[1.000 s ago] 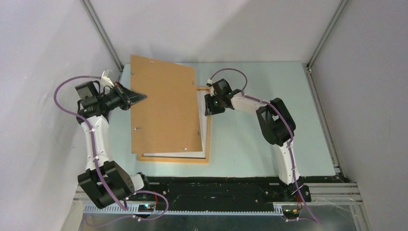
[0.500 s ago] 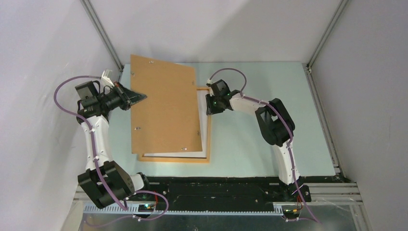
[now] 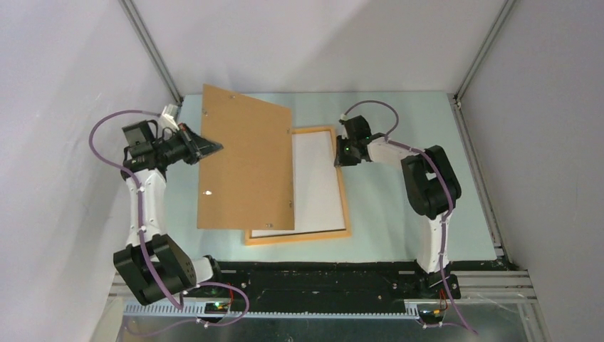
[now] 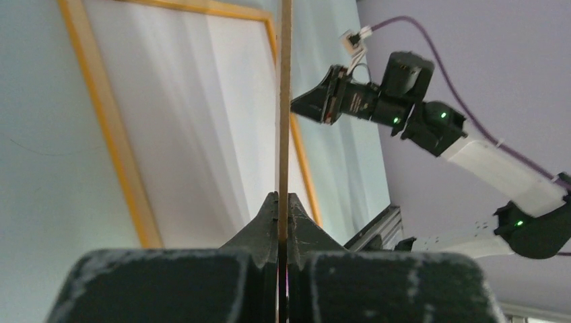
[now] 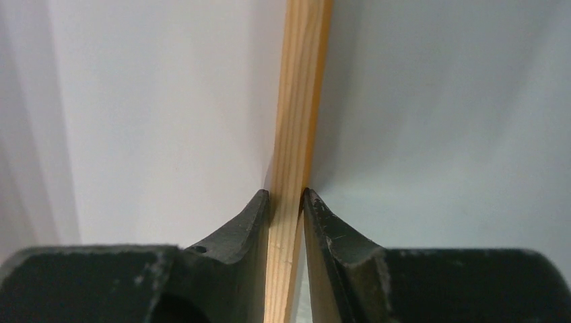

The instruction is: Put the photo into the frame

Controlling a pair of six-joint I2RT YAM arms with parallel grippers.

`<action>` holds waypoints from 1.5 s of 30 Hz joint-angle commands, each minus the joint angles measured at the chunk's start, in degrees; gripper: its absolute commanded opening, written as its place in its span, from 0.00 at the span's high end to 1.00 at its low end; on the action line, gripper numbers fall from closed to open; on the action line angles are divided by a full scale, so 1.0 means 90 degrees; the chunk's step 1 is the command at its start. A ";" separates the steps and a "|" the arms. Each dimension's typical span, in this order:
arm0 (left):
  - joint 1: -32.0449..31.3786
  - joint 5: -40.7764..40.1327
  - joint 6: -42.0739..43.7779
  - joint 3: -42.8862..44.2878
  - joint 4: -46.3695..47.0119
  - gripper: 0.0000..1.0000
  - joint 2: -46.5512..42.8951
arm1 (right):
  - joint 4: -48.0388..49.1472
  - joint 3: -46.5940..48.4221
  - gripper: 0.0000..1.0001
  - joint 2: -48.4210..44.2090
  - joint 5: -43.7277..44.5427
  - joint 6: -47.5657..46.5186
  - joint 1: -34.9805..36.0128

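Brown backing board (image 3: pixel 246 167), clamped by left gripper (image 3: pixel 216 147), is hovering over the frame (image 3: pixel 299 237).
Right gripper (image 3: pixel 339 154) is pinching frame's rail; board needs lowering onto photo (image 3: pixel 313 182).

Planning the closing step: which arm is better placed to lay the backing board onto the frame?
Left. The left hand grips the backing board by its edge, holding it raised over the frame's left side; the right hand is clamped on the frame's right rail.
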 commanded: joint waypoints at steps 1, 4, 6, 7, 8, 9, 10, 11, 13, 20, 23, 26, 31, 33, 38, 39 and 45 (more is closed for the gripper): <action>-0.0615 0.0157 0.0209 -0.0015 0.0319 1.00 0.0156 | -0.0080 -0.0407 0.92 -0.0426 0.0331 -0.0043 -0.0464; -0.1006 0.0063 -0.0035 -0.0011 0.0603 1.00 0.0305 | 0.0007 -0.0627 0.94 -0.0669 0.0302 -0.0031 -0.0724; -0.1252 -0.0004 -0.0331 0.0012 0.0922 1.00 0.0424 | 0.0064 -0.0809 0.95 -0.0805 0.0245 -0.0025 -0.0902; -0.1395 -0.0022 -0.0447 0.0050 0.1156 1.00 0.0480 | 0.0073 -0.0907 0.95 -0.0862 0.0214 -0.0016 -0.1019; -0.1462 -0.0040 -0.0729 0.0076 0.1287 1.00 0.0600 | 0.0078 -0.0951 0.96 -0.0883 0.0159 -0.0015 -0.1077; -0.1570 -0.0062 -0.0866 0.0137 0.1567 1.00 0.0725 | 0.0074 -0.1032 0.96 -0.0918 0.0132 -0.0004 -0.1194; -0.1617 -0.0090 -0.1171 0.0169 0.1718 1.00 0.0782 | 0.0068 -0.1104 0.96 -0.0931 0.0063 -0.0004 -0.1307; -0.1704 -0.0126 -0.1370 0.0160 0.2153 1.00 0.0878 | 0.0050 -0.1127 0.96 -0.0940 -0.0003 0.0021 -0.1353; -0.1788 -0.0166 -0.2177 -0.0033 0.3230 1.00 0.0991 | 0.0069 -0.1237 0.96 -0.0971 -0.0103 0.0036 -0.1494; -0.2207 -0.0445 -0.3525 -0.0014 0.4506 1.00 0.1631 | 0.0172 -0.1504 0.87 -0.1162 -0.0486 0.0135 -0.1750; -0.2375 -0.0457 -0.4047 -0.0001 0.4924 1.00 0.2003 | 0.0186 -0.1502 0.76 -0.1302 -0.0630 0.0165 -0.1839; -0.2502 -0.0418 -0.4372 0.0077 0.5342 1.00 0.2383 | 0.0206 -0.1502 0.64 -0.1459 -0.0849 0.0190 -0.1976; -0.2695 -0.0370 -0.4802 0.0112 0.5830 1.00 0.2789 | 0.0176 -0.1505 0.44 -0.1637 -0.1304 0.0206 -0.2361; -0.2792 -0.0363 -0.4922 0.0094 0.6024 1.00 0.2922 | 0.0137 -0.1511 0.42 -0.1674 -0.1543 0.0231 -0.2541; -0.2980 -0.0404 -0.4998 0.0088 0.6269 1.00 0.3235 | 0.0214 -0.1622 0.42 -0.1869 -0.1995 0.0260 -0.3023; -0.3006 -0.0422 -0.5007 0.0084 0.6311 1.00 0.3267 | 0.0230 -0.1647 0.42 -0.1892 -0.2083 0.0248 -0.3155; -0.3270 -0.0580 -0.5111 0.0070 0.6575 1.00 0.3658 | 0.0468 -0.1822 0.43 -0.1948 -0.3148 0.0057 -0.3496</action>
